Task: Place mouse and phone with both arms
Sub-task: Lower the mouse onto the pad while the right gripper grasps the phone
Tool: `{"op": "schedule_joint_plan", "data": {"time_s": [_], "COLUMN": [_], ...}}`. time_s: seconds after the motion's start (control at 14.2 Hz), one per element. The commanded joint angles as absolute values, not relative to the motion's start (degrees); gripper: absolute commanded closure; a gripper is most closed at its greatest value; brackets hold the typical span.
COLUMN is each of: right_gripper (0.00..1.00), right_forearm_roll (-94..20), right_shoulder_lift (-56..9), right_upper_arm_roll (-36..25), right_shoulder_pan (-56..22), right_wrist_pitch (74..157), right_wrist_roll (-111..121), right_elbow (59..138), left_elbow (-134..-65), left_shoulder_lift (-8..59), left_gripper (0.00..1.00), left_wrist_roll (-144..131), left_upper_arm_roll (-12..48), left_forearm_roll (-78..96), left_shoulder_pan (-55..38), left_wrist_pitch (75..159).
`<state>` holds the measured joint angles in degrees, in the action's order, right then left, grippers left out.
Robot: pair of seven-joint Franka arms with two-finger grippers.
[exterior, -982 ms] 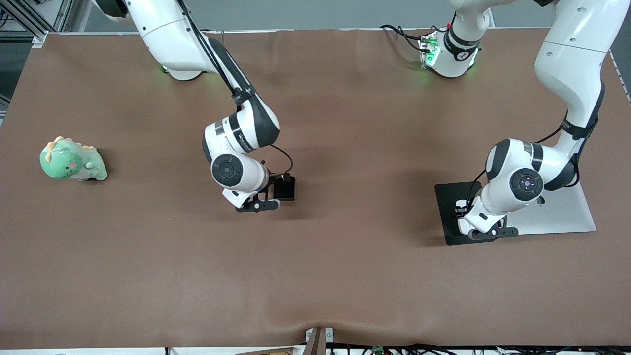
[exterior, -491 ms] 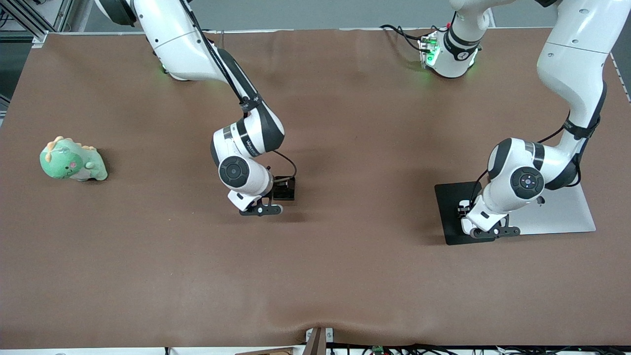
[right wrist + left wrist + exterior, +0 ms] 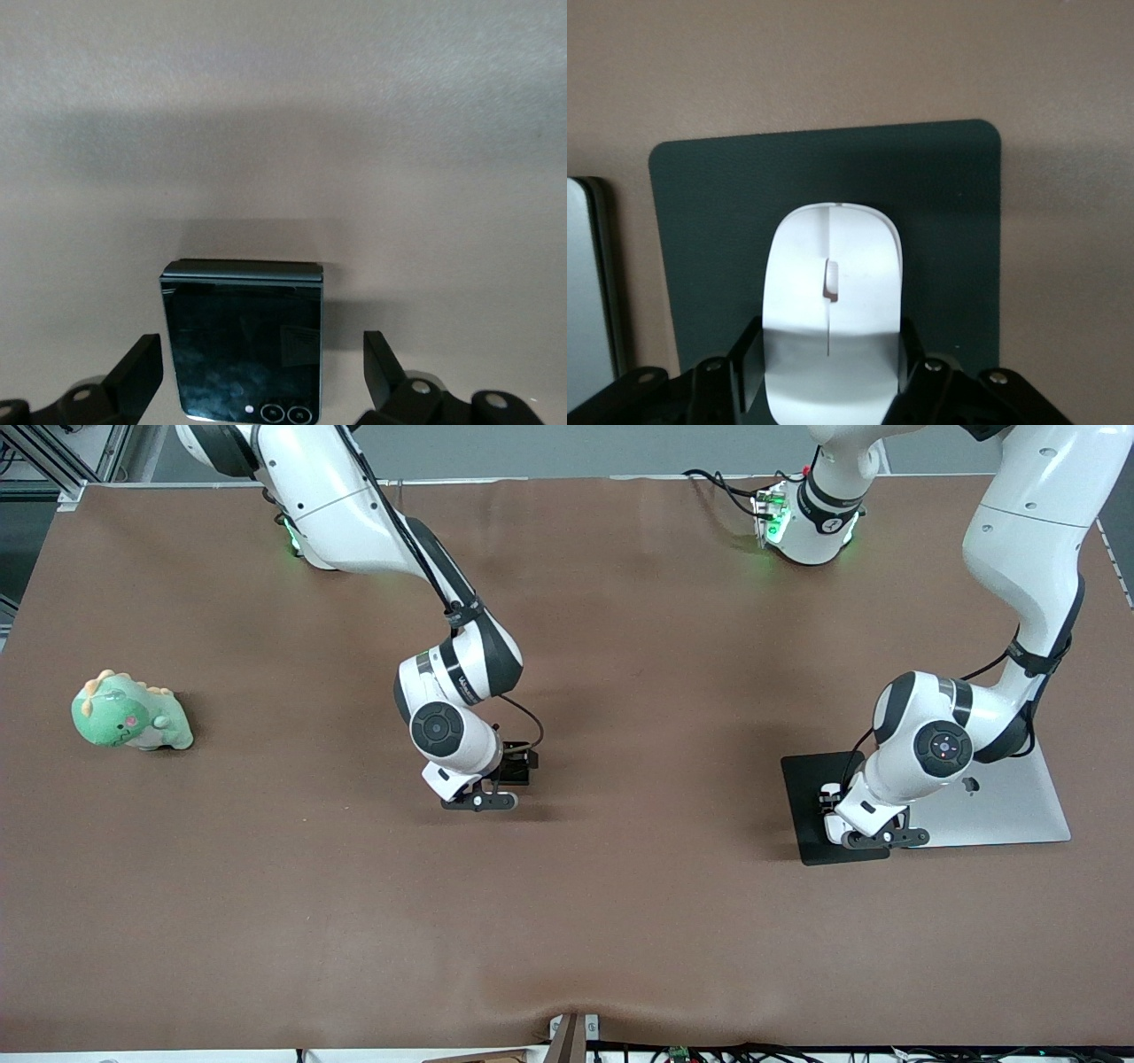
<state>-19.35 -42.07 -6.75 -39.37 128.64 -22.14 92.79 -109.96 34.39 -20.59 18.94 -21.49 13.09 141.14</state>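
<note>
Phone (image 3: 241,341) flat on the brown table (image 3: 620,921), centred between the spread fingers of the right gripper (image 3: 261,376) — mouse (image 3: 830,297) clamped in the left gripper (image 3: 830,376) over the dark pad (image 3: 948,221).

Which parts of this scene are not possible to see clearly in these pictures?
- Front view: the mouse is hidden under the left gripper and wrist.
- Front view: the phone is mostly covered by the right gripper.
- Left wrist view: the mouse is cut off by the frame edge, so whether it rests on the pad is unclear.
- The silver slab: its identity.
</note>
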Motion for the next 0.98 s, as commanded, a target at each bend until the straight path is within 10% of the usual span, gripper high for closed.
{"op": "schedule_joint_plan", "data": {"time_s": [0.0,0.49,0.56,0.63,0.7,0.91], "right_gripper": [0.0,0.0,0.2,0.72,1.0,1.0], "right_forearm_roll": [-20.66,-20.39,-20.13,-20.3,-20.65,-20.48], "right_shoulder_lift": [-43.33,-44.74,-44.82,-44.82,-44.74,-44.13], "right_upper_arm_roll": [-7.21,-7.38,-7.38,-7.38,-7.21,-7.38], "right_shoulder_pan": [-40.6,-42.18,-42.19,-41.93,-41.14,-40.87], "right_wrist_pitch": [130.68,133.76,134.12,133.69,132.64,129.56], "right_wrist_roll": [-24.25,-25.75,-26.1,-26.54,-27.24,-27.86], "right_elbow": [92.37,92.46,92.55,92.29,91.85,91.41], "left_elbow": [-110.83,-111.18,-111.18,-111.18,-111.27,-111.8], "left_shoulder_lift": [34.36,34.1,34.1,34.01,34.01,34.1], "left_gripper": [0.65,0.64,0.64,0.64,0.64,0.64], "left_wrist_roll": [-20.48,-20.39,-20.39,-20.22,-20.21,-20.13], "left_upper_arm_roll": [19.42,19.34,19.34,19.34,19.34,19.25], "left_forearm_roll": [-23.47,-23.47,-23.47,-23.47,-23.47,-23.64], "left_shoulder_pan": [13.97,13.97,13.97,13.97,13.97,13.97], "left_wrist_pitch": [142.73,143.17,143.17,143.09,143.09,143.17]}}
